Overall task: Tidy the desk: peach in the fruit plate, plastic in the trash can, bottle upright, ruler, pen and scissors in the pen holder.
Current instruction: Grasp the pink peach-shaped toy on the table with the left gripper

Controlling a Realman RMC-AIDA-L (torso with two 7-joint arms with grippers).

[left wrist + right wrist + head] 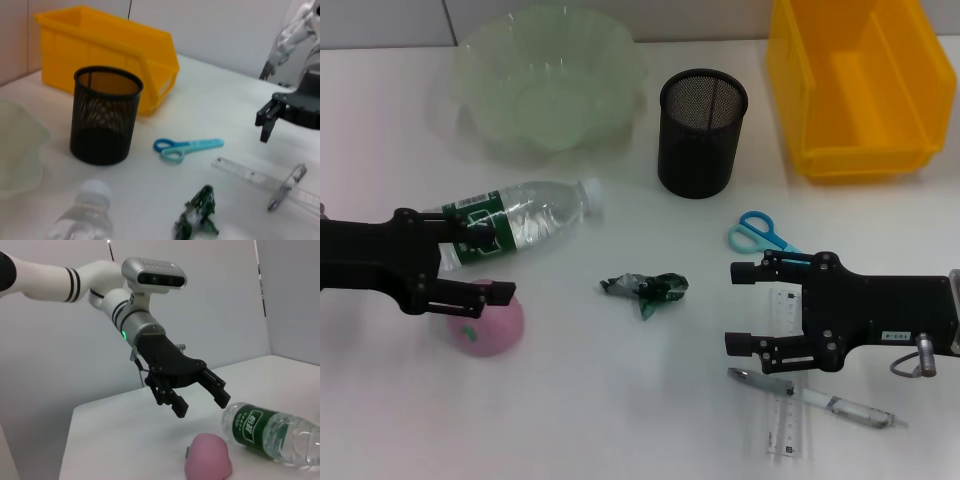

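Note:
A pink peach [486,326] lies at the front left, also in the right wrist view [208,460]. My left gripper [500,265] is open and empty just above it, between the peach and the lying clear bottle [525,218] with a green label [270,432]. A crumpled green plastic wrapper [646,289] lies mid-table [197,212]. My right gripper [733,307] is open and empty, over the blue scissors [757,233] and clear ruler [785,420]. A pen [820,397] lies across the ruler. The black mesh pen holder [702,130] stands upright behind.
A pale green fruit plate [550,85] sits at the back left. A yellow bin [855,85] stands at the back right, next to the pen holder [105,115]. The left wrist view shows the scissors [187,147], ruler [252,176] and pen [285,187].

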